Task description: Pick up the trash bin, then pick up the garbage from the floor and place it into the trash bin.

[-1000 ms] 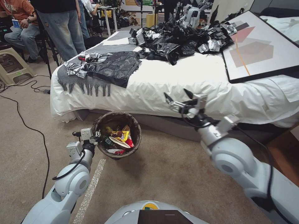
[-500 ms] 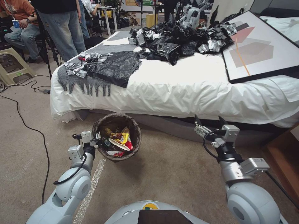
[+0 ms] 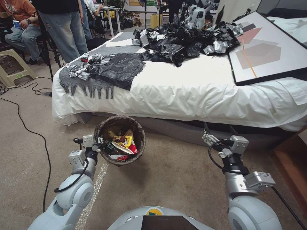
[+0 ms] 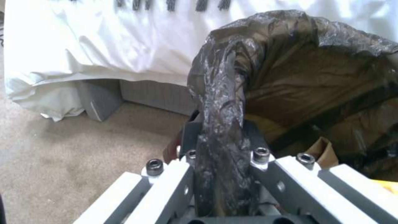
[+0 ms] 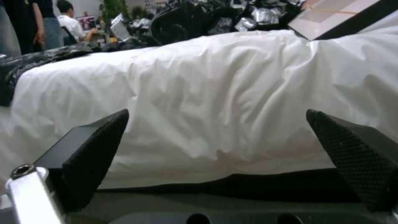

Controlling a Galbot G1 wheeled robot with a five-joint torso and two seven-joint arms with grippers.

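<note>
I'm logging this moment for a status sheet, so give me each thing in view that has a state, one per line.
trash bin: held by its rim, tilted, bag folded over the rim, litter inside.
garbage: lying in the bin.
left gripper: shut on the bin's bagged rim.
right gripper: open, holding nothing, low beside the bed.
framed picture: lying flat on the bed.
</note>
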